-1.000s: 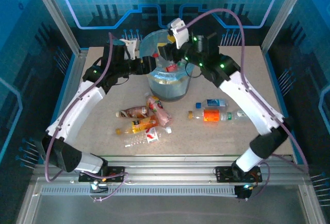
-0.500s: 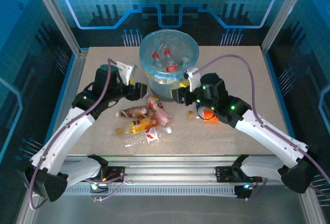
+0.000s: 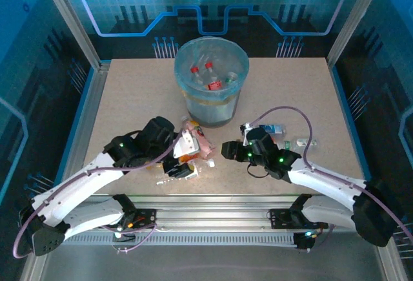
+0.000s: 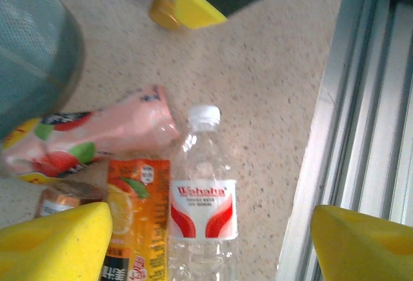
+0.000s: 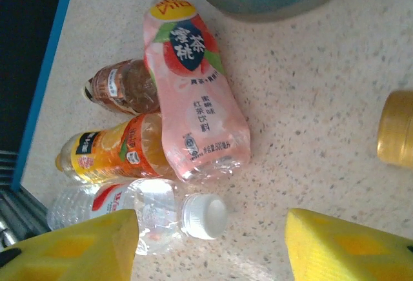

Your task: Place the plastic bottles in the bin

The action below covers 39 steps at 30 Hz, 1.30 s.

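Within the last second both arms had swung away from the bin (image 3: pixel 193 106) and dropped low over the pile of plastic bottles (image 3: pixel 199 140) on the table (image 3: pixel 129 93). The left gripper (image 4: pixel 211 221) hung with its jaws wide and empty above a clear bottle (image 4: pixel 203 210) at the pile's near edge. The right gripper (image 5: pixel 211 223) faced it from the right, jaws also parted and holding nothing, over that bottle's white cap (image 5: pixel 204 216). Just beyond lay an orange bottle (image 5: pixel 110 152), a brown bottle (image 5: pixel 122 87) and a pink bottle (image 5: pixel 193 100), touching one another. Farther right, a blue-labelled bottle (image 3: pixel 271 128) lay apart. At the far side, red-capped bottles (image 3: pixel 208 68) sat inside the bin, so the drop looked finished and another pick seemed due.
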Tool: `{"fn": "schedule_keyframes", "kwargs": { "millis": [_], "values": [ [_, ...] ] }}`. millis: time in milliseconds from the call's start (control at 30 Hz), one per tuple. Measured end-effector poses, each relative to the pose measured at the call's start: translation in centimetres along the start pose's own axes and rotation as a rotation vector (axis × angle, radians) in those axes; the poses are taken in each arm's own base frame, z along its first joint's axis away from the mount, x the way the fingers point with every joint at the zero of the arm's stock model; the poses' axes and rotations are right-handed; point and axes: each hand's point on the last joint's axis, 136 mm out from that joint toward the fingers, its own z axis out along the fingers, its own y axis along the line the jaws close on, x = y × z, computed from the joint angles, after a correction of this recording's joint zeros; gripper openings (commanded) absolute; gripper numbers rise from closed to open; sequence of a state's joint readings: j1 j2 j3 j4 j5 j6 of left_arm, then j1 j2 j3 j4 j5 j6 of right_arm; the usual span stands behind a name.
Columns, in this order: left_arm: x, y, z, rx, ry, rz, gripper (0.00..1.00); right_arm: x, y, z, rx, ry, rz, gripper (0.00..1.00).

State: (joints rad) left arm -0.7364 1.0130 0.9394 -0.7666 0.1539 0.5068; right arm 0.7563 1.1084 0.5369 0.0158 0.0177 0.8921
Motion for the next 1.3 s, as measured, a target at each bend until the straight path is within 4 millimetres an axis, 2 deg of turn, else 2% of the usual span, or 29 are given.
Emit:
{"fn": "schedule_keyframes", "kwargs": {
  "millis": [233,467,900,1300],
  "values": [
    [3.8,-1.0,2.4,0.081,0.174,0.025,0.74,1.0,0.6,2.3,-0.050,0.041,0.141,0.62],
    [6.7,-2.0,3.7,0.131,0.279,0.010,0.72,2.5,1.1,3.8,-0.065,0.093,0.189,0.61],
    [8.5,-2.3,4.9,0.151,0.346,-0.007,0.71,5.3,0.3,6.5,-0.068,0.182,0.278,0.62],
    [9.6,-2.4,6.0,0.169,0.412,-0.044,0.69,6.2,0.4,7.4,-0.087,0.219,0.310,0.62]
  ]
}}
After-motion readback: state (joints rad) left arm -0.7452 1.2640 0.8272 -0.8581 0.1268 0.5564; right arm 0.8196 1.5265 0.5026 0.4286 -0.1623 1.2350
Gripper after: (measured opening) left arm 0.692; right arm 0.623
